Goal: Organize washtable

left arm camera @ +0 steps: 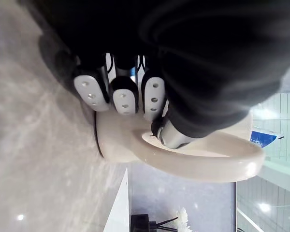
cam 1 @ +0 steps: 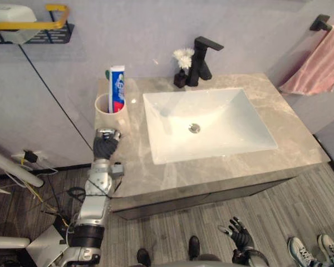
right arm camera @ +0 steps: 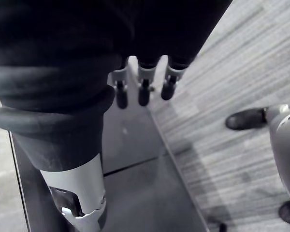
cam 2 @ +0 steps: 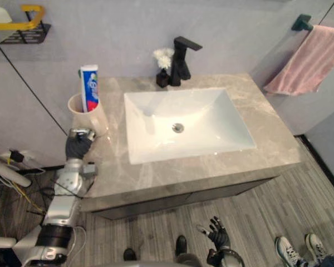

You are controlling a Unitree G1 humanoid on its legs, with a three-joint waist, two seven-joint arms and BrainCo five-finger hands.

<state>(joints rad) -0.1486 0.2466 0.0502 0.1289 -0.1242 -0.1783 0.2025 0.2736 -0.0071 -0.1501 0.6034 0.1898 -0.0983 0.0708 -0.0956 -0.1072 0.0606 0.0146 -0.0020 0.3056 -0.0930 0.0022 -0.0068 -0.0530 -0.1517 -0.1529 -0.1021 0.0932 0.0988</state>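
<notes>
The cream cup point(cam 1: 108, 119), holding a toothpaste tube point(cam 1: 117, 88), stands on the bench's point(cam 1: 211, 168) left rear corner beside the sink point(cam 1: 222, 133). The left hand point(cam 1: 104, 146) clasps it, fingers round its wall, thumb at the handle. The right hand point(cam 1: 240, 235) hangs low, fingers relaxed.

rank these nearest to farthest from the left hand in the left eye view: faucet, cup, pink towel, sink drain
From the left hand:
1. cup, in its grip, far left
2. sink drain, centre
3. faucet, at the back
4. pink towel, hanging far right
</notes>
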